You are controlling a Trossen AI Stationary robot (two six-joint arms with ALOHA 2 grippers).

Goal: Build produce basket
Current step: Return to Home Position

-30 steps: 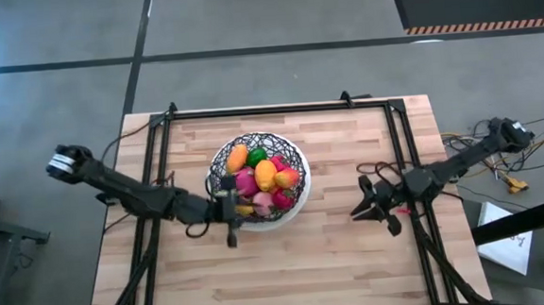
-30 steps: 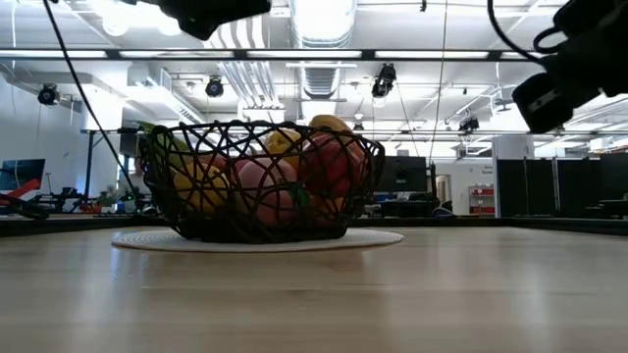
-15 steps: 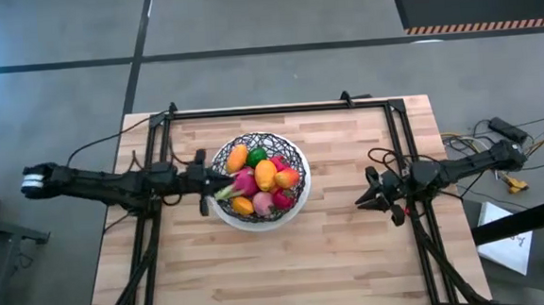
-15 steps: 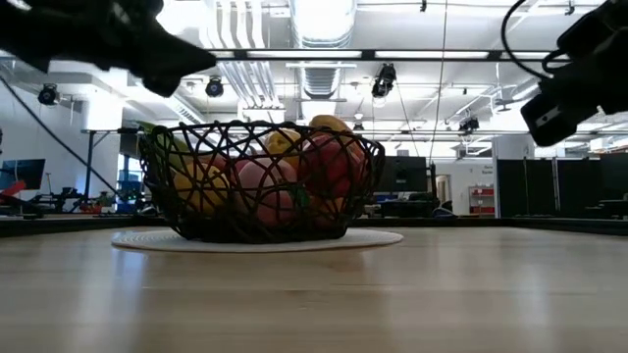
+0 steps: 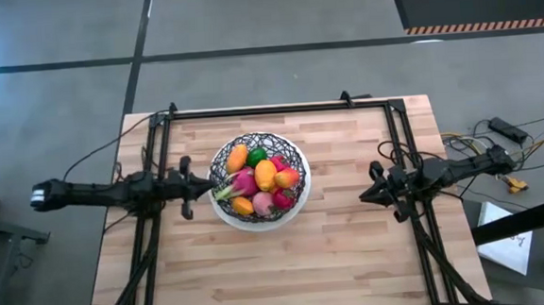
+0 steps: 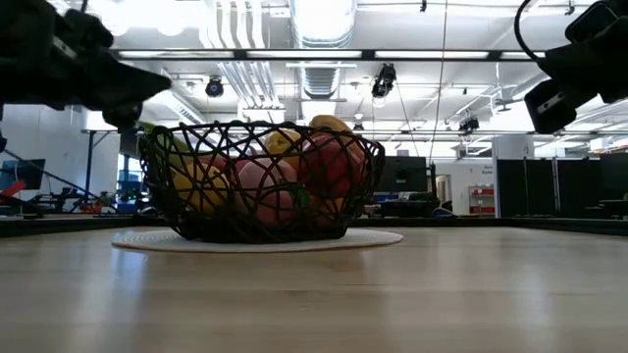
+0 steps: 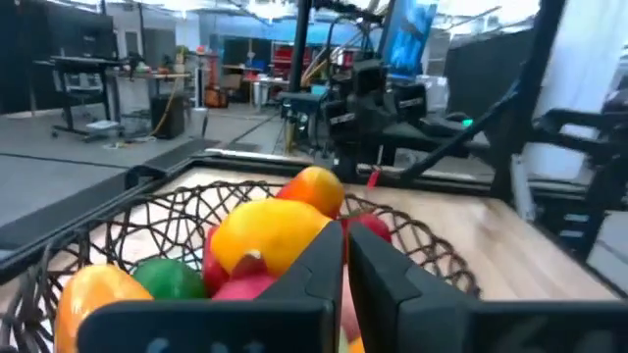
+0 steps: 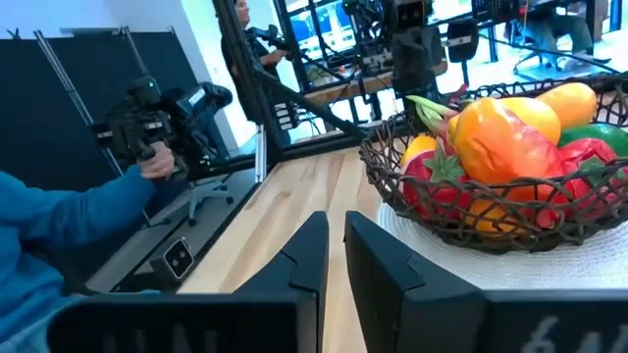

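Note:
The black wire basket (image 5: 258, 180) stands on a white round mat (image 6: 378, 238) left of the table's middle. It holds the produce: a pink dragon fruit (image 5: 244, 183), a green lime (image 5: 256, 156), and orange (image 5: 237, 157), yellow (image 5: 266, 175) and red (image 5: 282, 198) pieces. The basket also shows in the left wrist view (image 7: 147, 221) and the right wrist view (image 8: 471, 211). My left gripper (image 5: 206, 187) is shut and empty, level, just left of the basket's rim. My right gripper (image 5: 364, 197) is shut and empty, well to the right of the basket, pointing at it.
A black frame (image 5: 250, 110) runs along the table's far edge and down both sides. Bare wood (image 5: 279, 266) lies in front of the basket. A person's blue sleeve (image 8: 59, 245) and a hand with a controller (image 8: 147, 157) show beyond the table's near edge.
My left gripper has drawn away from the basket's near-left rim, going toward the table's far edge and then its left edge, and its arm now lies straight and level. My right gripper has shifted slightly toward the right edge. The basket and produce have stayed in place.

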